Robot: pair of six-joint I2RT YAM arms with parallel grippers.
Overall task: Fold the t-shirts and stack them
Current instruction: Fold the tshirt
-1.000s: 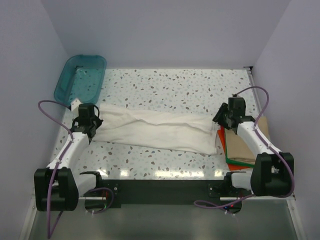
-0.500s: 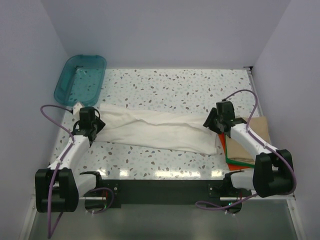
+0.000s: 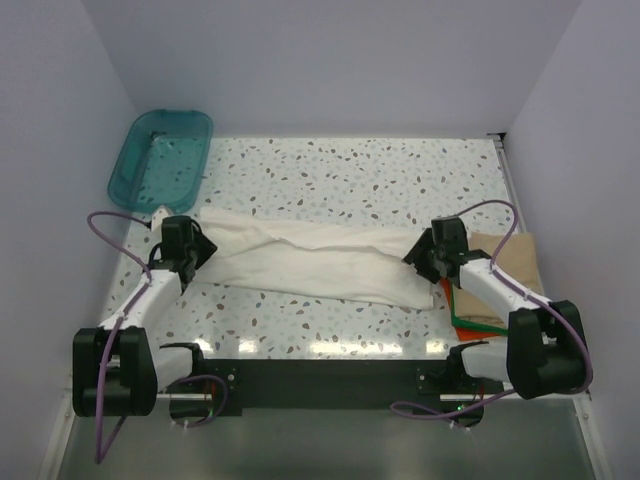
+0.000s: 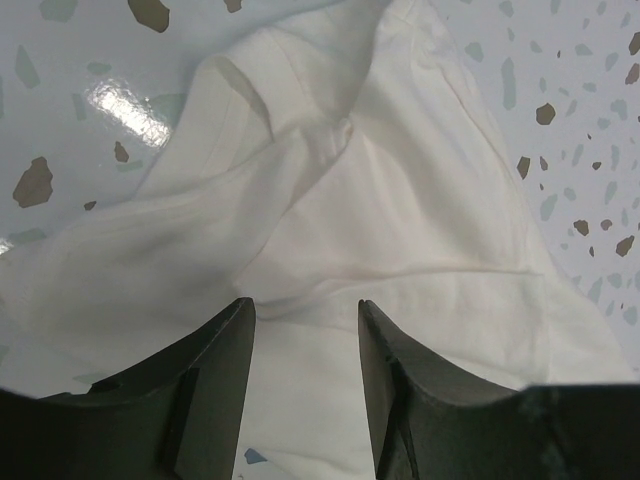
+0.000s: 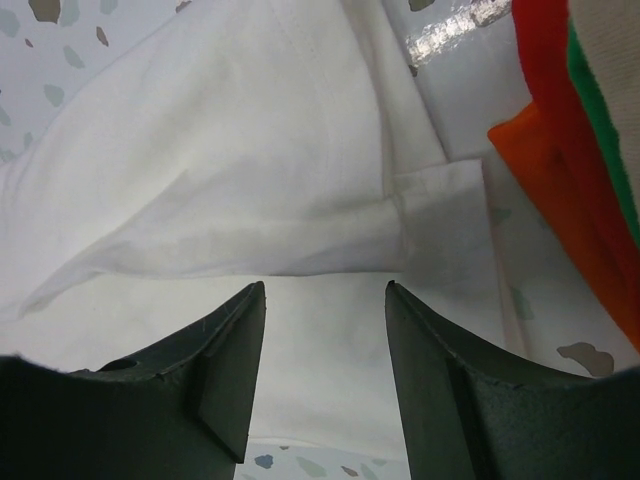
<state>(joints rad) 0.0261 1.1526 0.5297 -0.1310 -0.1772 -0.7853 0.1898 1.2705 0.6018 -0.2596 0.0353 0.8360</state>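
An off-white t-shirt (image 3: 310, 262) lies crumpled lengthwise across the speckled table. My left gripper (image 3: 203, 250) hovers over its left end, open, with cloth beneath the jaws but nothing pinched (image 4: 305, 302). The creased shirt (image 4: 400, 200) fills the left wrist view. My right gripper (image 3: 417, 258) is open over the shirt's right end (image 5: 325, 286), above a sleeve hem (image 5: 440, 215). A stack sits beside that end: a tan shirt (image 3: 522, 258) on top, green (image 5: 600, 100) and orange-red (image 5: 545, 160) edges showing beneath.
A teal translucent tub (image 3: 160, 155) stands at the back left corner. White walls close in the table on the left, back and right. The right arm lies over the stack of shirts.
My left gripper has opened and come down over the shirt's left end. The right arm has swung left from the stack toward the shirt's right end, its jaws a little wider.
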